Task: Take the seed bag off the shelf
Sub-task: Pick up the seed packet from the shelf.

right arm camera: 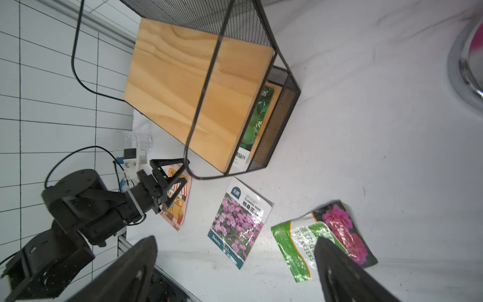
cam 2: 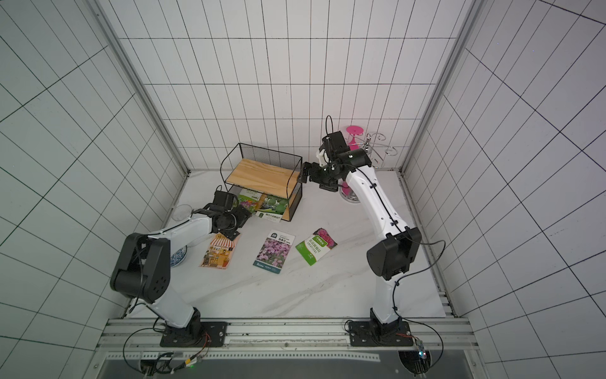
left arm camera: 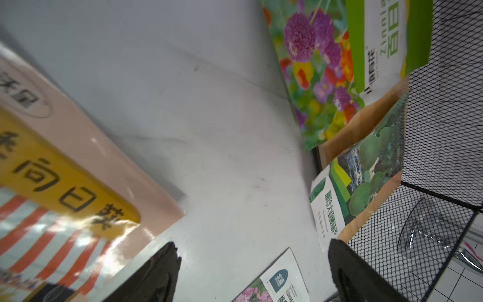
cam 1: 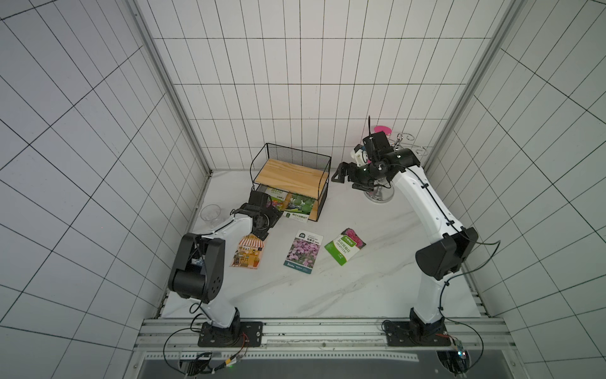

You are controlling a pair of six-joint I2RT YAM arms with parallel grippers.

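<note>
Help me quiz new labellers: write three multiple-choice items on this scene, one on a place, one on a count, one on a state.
1. Which board of the shelf holds bags?
A) upper
B) lower
C) both

2. How many bags lie on the table, off the shelf?
A) one
B) two
C) three

3. The left gripper is:
A) open and empty
B) shut on a bag
C) shut on the shelf

Key:
1 B: two bags lie on the lower board, partly under the bare upper one.
2 C: an orange bag, a lilac bag and a green bag.
3 A: its fingers stand apart with nothing between them.
</note>
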